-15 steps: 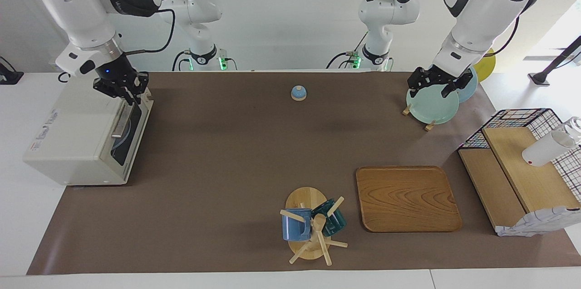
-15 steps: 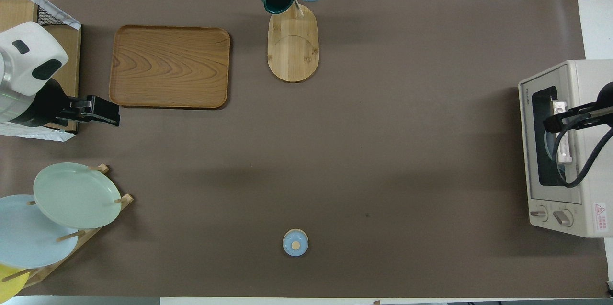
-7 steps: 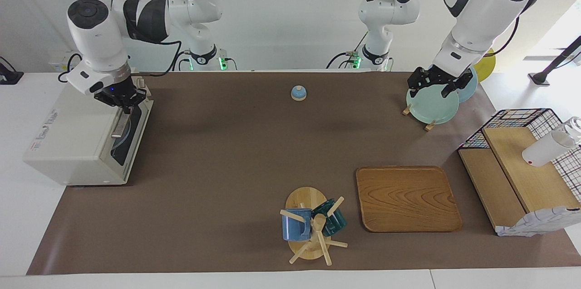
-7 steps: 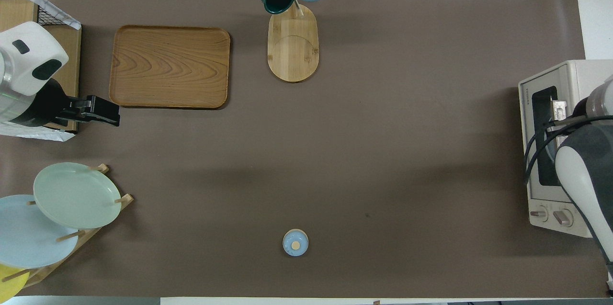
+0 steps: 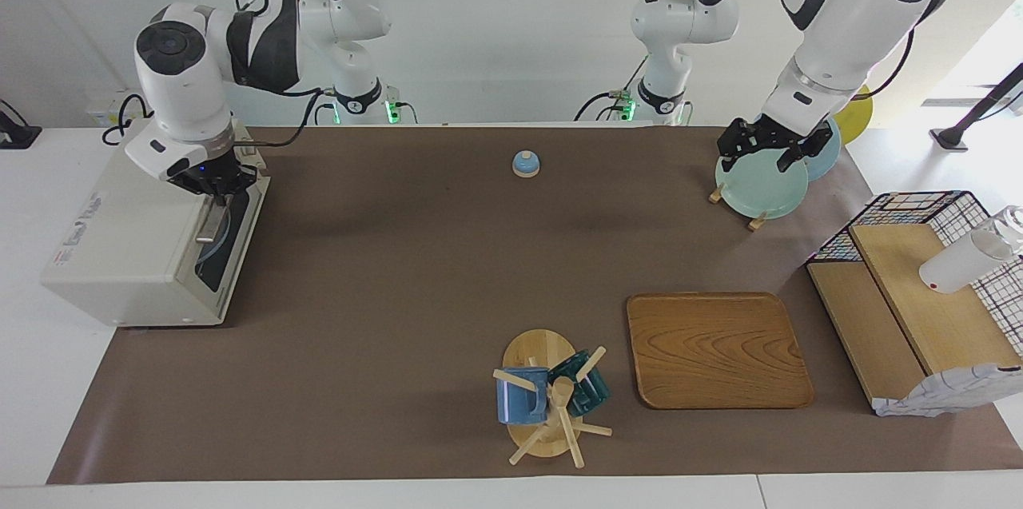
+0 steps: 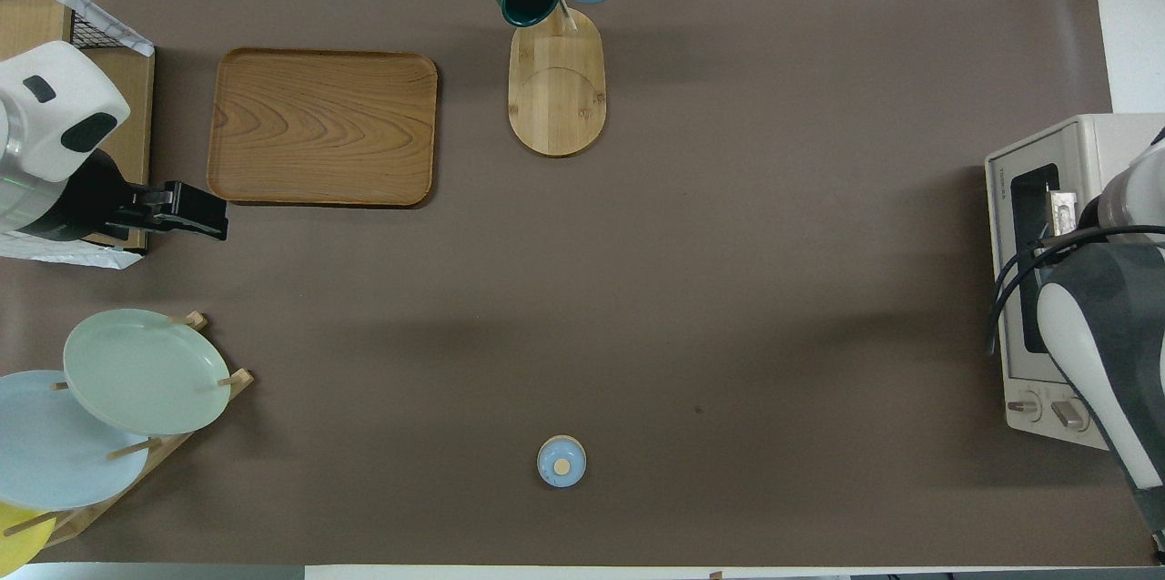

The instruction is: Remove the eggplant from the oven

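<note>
The cream-white oven [image 5: 128, 253] stands at the right arm's end of the table, and it also shows in the overhead view [image 6: 1092, 134]. Its dark glass door is closed. The metal bar handle [image 5: 209, 221] runs along the door. My right gripper [image 5: 220, 191] is down at the end of the handle that is nearer to the robots. In the overhead view the right arm covers it. The eggplant is hidden. My left gripper [image 5: 763, 157] waits open and empty above the plate rack, and it also shows in the overhead view [image 6: 214, 218].
A plate rack [image 5: 759, 185] with pale plates stands at the left arm's end. A wooden tray [image 5: 718, 349] and a mug tree [image 5: 551, 397] lie farther from the robots. A small blue bell [image 5: 526, 164] sits near the robots. A wire basket with wooden shelves [image 5: 919, 293] stands beside the tray.
My right arm has turned its wrist and lowered the gripper from above the oven's top edge down to the door handle. The left arm has not moved.
</note>
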Available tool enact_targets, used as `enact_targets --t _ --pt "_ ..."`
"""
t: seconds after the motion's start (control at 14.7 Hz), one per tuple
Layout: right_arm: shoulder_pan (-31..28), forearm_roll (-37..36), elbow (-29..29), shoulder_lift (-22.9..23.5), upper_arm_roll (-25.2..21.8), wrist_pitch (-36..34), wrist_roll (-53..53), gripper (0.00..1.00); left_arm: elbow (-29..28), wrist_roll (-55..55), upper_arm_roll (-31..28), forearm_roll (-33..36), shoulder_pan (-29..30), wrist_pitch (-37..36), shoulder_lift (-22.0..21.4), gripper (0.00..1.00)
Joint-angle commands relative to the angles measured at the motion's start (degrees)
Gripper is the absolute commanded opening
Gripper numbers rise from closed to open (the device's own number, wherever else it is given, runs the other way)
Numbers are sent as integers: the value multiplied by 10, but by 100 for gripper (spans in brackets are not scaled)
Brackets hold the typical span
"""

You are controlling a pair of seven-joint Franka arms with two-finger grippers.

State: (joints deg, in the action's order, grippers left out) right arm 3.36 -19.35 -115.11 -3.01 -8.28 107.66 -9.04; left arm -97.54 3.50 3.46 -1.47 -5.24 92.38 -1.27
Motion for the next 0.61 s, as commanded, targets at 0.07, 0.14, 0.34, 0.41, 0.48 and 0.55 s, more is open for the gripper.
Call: enact_targets --t 0.07,0.14,0.34,0.41,0.48,0.55 --pt "-8 -11 -14 -7 2 11 -23 0 -11 -3 1 -2 4 1 -13 100" --pt "-18 -10 -21 -9 2 14 -28 0 -11 -3 1 -2 4 1 -13 100" --pt "-19 -4 -35 -10 2 35 -31 0 -11 -3 1 -2 5 1 -13 100" --pt "-19 -3 -35 -9 2 38 -32 0 -11 -3 1 -2 5 1 -13 100" --pt "-18 -3 -39 -9 3 40 -31 0 -11 -3 1 -2 5 1 -13 100" --pt "-14 -1 -39 -9 3 40 -29 0 -11 -3 1 -2 5 1 -13 100"
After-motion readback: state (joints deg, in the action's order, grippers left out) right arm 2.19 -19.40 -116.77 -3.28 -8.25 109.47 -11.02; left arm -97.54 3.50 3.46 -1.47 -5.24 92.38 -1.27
